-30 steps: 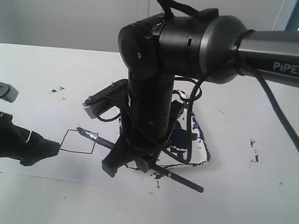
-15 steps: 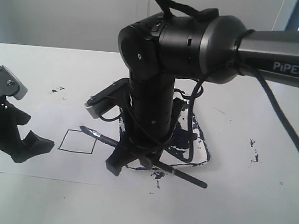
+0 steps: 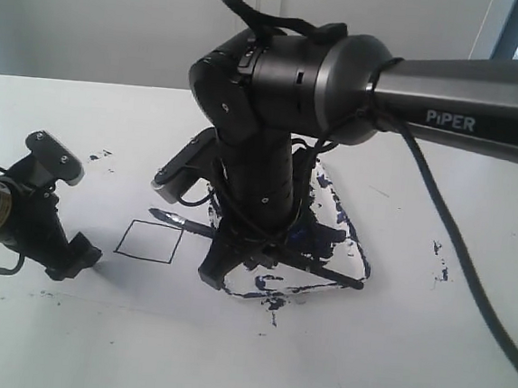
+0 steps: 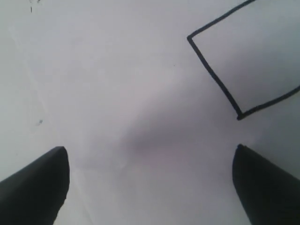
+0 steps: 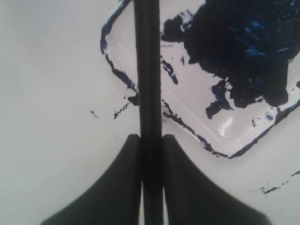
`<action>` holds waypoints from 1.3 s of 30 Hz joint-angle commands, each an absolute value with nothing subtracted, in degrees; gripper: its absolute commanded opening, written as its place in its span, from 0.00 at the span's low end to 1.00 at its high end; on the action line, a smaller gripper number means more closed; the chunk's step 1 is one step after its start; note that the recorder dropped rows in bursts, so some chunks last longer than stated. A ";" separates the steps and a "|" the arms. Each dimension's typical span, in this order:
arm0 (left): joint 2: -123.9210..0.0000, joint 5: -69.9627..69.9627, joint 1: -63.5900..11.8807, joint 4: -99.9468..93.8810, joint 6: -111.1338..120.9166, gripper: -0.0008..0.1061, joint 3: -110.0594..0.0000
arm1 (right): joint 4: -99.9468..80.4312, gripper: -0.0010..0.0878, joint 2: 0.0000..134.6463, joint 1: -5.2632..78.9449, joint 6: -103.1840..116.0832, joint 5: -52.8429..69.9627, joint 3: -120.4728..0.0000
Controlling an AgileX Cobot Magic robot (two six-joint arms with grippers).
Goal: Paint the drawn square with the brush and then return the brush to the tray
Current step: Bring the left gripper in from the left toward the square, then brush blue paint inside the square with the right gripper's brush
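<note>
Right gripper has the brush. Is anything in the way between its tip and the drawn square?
Nothing visible. The brush, clamped in the right gripper, has its tip just past one edge of the drawn square, with only bare white paper between. The left gripper hangs open beside the square, apart from it.

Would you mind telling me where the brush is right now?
Exterior view, centre: the brush is clamped in the right gripper, lying across the tray's near edge, its tip pointing left beside the square.
</note>
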State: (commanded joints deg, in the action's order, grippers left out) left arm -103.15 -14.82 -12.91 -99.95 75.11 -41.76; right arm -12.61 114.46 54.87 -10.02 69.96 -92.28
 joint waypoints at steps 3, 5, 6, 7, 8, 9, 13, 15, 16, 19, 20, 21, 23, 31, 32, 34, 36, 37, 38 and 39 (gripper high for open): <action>-103.93 -13.99 -12.91 -99.95 75.11 0.89 -41.76 | -12.73 0.01 116.49 54.87 -10.42 69.96 -93.34; -104.02 -13.88 -12.91 -99.95 75.11 0.89 -41.76 | -12.47 0.01 117.86 54.87 -10.42 69.96 -93.84; -104.02 -13.88 -12.91 -99.95 75.11 0.89 -41.76 | -12.36 0.01 118.52 54.87 -10.42 69.96 -94.07; -104.02 -13.88 -12.91 -99.95 75.11 0.89 -41.76 | -12.11 0.01 118.85 54.87 -10.42 69.96 -94.09; -104.02 -13.88 -12.91 -99.95 75.11 0.89 -41.76 | -11.58 0.01 119.06 54.87 -10.42 69.96 -94.09; -104.02 -13.88 -12.91 -99.95 75.11 0.89 -41.76 | -10.78 0.01 119.07 54.87 -10.64 69.96 -94.09; -103.95 -13.88 -12.91 -99.95 75.87 0.89 -41.76 | -6.85 0.01 119.07 54.87 -11.99 69.96 -94.09; -103.95 -13.88 -12.91 -99.95 76.05 0.89 -41.76 | -5.18 0.01 119.07 55.00 -12.58 69.96 -94.09; -103.95 -13.88 -12.91 -99.95 76.05 0.89 -41.76 | -4.85 0.01 119.07 55.12 -12.87 69.96 -94.09; -103.95 -13.88 -12.91 -99.95 76.05 0.89 -41.76 | -4.87 0.01 119.28 56.02 -12.99 69.96 -93.86; -103.95 -13.88 -12.91 -99.95 76.05 0.89 -41.76 | -4.88 0.01 119.43 56.28 -12.99 69.96 -93.86; -103.95 -13.88 -12.91 -99.95 76.13 0.89 -41.76 | -4.88 0.01 119.55 56.41 -12.99 69.96 -93.86; -103.95 -13.88 -12.91 -99.95 76.27 0.89 -41.76 | -4.88 0.01 119.67 56.51 -12.99 69.96 -93.75; -103.95 -13.88 -12.91 -99.95 76.27 0.89 -41.76 | -17.70 0.01 119.64 56.54 -8.65 69.96 -93.75; -103.95 -13.88 -12.91 -99.95 76.27 0.89 -41.76 | -18.56 0.01 119.64 56.44 -8.65 69.96 -93.75; -103.95 -13.88 -12.91 -99.95 76.27 0.89 -41.76 | -19.53 0.01 119.64 56.33 -8.65 69.96 -93.75; -103.95 -13.88 -12.91 -99.95 76.27 0.89 -41.76 | -19.51 0.01 119.64 56.07 -8.65 69.96 -93.75; -103.95 -13.88 -12.91 -99.95 76.27 0.89 -41.76 | -19.51 0.01 119.64 56.07 -8.65 69.96 -93.75; -103.95 -13.88 -12.91 -99.95 76.27 0.89 -41.76 | -19.51 0.01 119.64 55.93 -8.65 69.96 -93.75; -103.95 -13.88 -12.91 -99.95 76.46 0.89 -41.76 | -19.31 0.01 119.64 55.94 -8.65 69.96 -93.75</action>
State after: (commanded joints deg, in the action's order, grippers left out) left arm -103.95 -13.88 -12.91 -99.95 76.46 -41.76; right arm -19.31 119.64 55.94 -8.65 69.96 -93.75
